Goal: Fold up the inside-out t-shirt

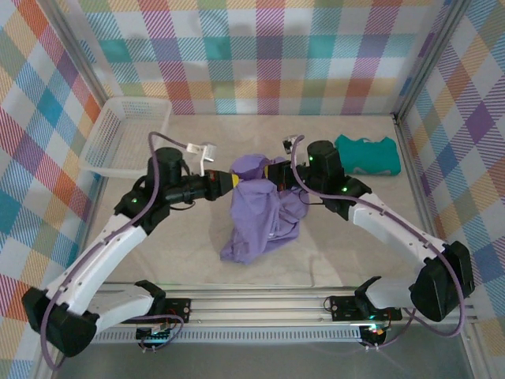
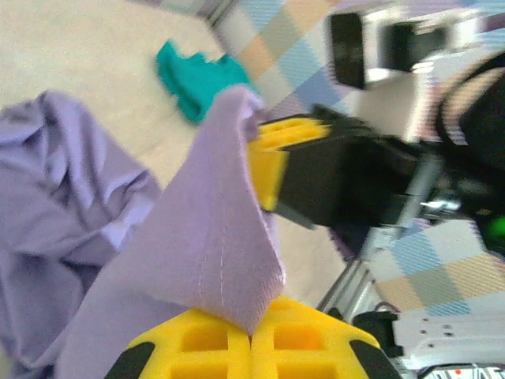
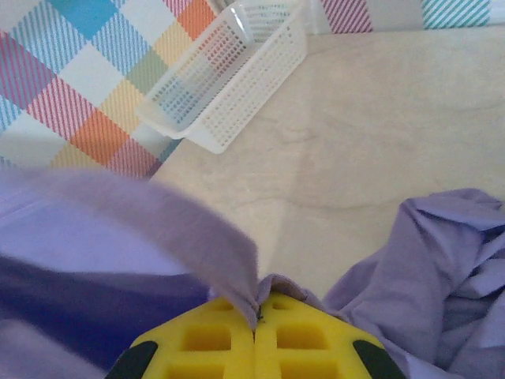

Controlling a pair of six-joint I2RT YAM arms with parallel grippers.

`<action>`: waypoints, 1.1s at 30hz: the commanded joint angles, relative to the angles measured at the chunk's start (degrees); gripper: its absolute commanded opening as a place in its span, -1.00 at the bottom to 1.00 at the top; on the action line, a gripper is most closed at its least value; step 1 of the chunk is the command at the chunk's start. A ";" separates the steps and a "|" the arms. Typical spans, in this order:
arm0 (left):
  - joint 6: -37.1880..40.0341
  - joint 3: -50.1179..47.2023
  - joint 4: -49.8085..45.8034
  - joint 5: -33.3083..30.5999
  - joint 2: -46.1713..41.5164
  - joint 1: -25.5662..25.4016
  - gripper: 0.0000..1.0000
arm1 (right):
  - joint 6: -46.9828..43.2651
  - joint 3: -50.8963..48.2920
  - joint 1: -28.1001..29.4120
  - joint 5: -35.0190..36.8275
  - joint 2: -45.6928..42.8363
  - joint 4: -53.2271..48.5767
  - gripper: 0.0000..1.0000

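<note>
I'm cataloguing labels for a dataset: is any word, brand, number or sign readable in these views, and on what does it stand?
None can be read.
The lavender t-shirt, the teal garment and the white basket show no print or tag.
Anything on the small circuit board at the near rail is too small to read.

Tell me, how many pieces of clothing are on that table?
2. The purple t-shirt is bunched in the middle, its top pinched by the left gripper and right gripper; a smaller teal garment lies near the far right corner. More could hide beneath the shirt.
</note>
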 commanded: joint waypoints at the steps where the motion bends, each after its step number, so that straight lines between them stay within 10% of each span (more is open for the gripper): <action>1: -0.34 -2.25 7.94 4.06 -3.55 0.91 -1.00 | -6.72 4.35 -0.40 4.26 -0.26 -5.04 -1.00; 10: 3.94 -3.00 -2.94 -9.01 -3.11 0.91 -1.00 | -9.34 6.84 -1.02 -8.06 -0.44 -8.78 -0.85; 22: 1.52 -13.06 1.08 0.53 -4.67 0.19 -1.00 | -8.01 2.93 -1.00 1.53 1.48 -16.98 -0.65; 33: 1.99 -14.63 -5.25 -5.07 1.32 -0.40 -0.84 | -5.02 2.30 -0.93 -3.53 5.26 -13.15 -1.00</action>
